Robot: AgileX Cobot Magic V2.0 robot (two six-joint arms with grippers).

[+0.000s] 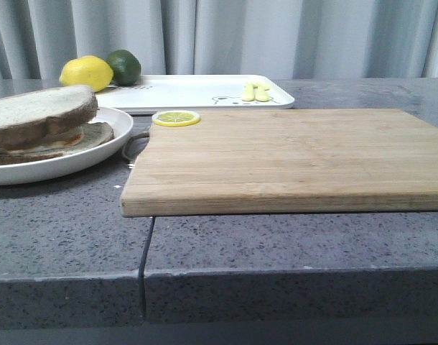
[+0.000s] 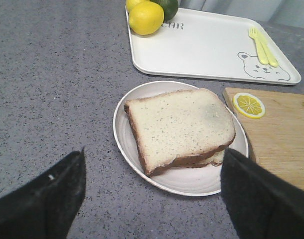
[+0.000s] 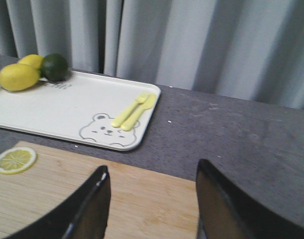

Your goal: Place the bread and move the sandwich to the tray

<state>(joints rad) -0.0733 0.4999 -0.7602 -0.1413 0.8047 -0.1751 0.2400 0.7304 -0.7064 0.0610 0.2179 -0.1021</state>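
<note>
Left gripper (image 2: 152,199) spread wide, short of bread (image 2: 179,127).

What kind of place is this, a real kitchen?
Probably a mock kitchen counter: a grey speckled countertop with a wooden board, bread on a plate, and a plain curtain behind.

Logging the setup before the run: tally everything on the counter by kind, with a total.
Bread slices, stacked on the plate: 2
Round white plate: 1
White tray: 1
Wooden board: 1
Lemon slice: 1
Whole lemons: 2
Lime: 1
Yellow fork and spoon, on the tray: 2
Total: 11
</note>
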